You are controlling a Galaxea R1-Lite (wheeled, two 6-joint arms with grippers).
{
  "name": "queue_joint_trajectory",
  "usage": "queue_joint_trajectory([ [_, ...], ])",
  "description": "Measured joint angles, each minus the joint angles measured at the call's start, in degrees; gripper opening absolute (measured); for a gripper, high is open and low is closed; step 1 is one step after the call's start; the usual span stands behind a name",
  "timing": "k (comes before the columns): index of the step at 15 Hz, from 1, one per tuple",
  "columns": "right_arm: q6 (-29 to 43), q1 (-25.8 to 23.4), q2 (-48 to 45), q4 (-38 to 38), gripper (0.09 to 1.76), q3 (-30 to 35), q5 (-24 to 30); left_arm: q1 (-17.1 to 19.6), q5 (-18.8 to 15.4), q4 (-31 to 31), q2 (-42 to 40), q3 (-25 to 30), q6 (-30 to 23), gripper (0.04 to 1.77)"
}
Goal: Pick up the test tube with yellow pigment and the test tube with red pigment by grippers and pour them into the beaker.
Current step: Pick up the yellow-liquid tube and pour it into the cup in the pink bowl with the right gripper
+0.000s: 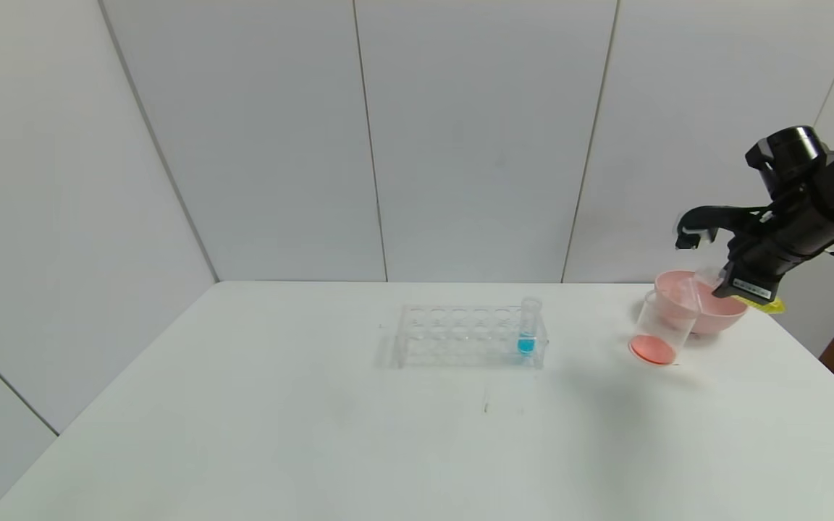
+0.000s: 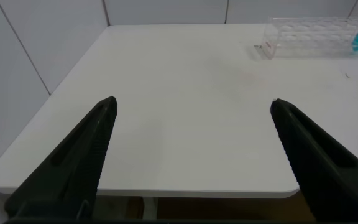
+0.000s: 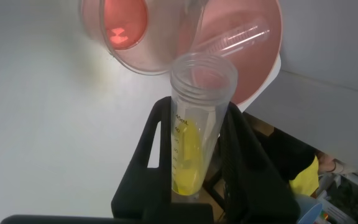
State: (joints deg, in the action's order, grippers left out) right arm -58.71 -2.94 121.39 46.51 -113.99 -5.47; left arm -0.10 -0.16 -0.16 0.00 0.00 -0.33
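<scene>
My right gripper point(image 1: 715, 281) is shut on the test tube with yellow pigment point(image 3: 197, 146) and holds it tilted at the far right of the table. Its open mouth points towards the beaker point(image 1: 659, 331), and its yellow tip point(image 1: 772, 307) sticks out behind the gripper. Yellow liquid lies along the tube's lower side. The beaker point(image 3: 129, 31) holds orange-red liquid in its bottom. A clear empty tube point(image 3: 235, 38) lies in the pink bowl point(image 3: 263, 68). No tube with red liquid shows. My left gripper point(image 2: 192, 102) is open and empty over the table's near left corner.
The pink bowl point(image 1: 721, 318) stands just behind the beaker near the table's right edge. A clear rack point(image 1: 460, 336) at mid-table holds a blue-tipped tube point(image 1: 528, 329) at its right end. Grey wall panels close off the back and the left.
</scene>
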Motion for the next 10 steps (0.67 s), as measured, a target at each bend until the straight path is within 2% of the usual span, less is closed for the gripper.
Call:
queue_joint_trajectory([
  [7,-2.8,1.2,1.5,-0.3,0.52,0.0,-4.8,0.0,0.0,0.0,0.0,0.0,0.0,1.76],
  [10,-3.6,1.3,2.4,-0.4,0.52,-0.3,-5.1,0.0,0.0,0.0,0.0,0.0,0.0,1.76],
])
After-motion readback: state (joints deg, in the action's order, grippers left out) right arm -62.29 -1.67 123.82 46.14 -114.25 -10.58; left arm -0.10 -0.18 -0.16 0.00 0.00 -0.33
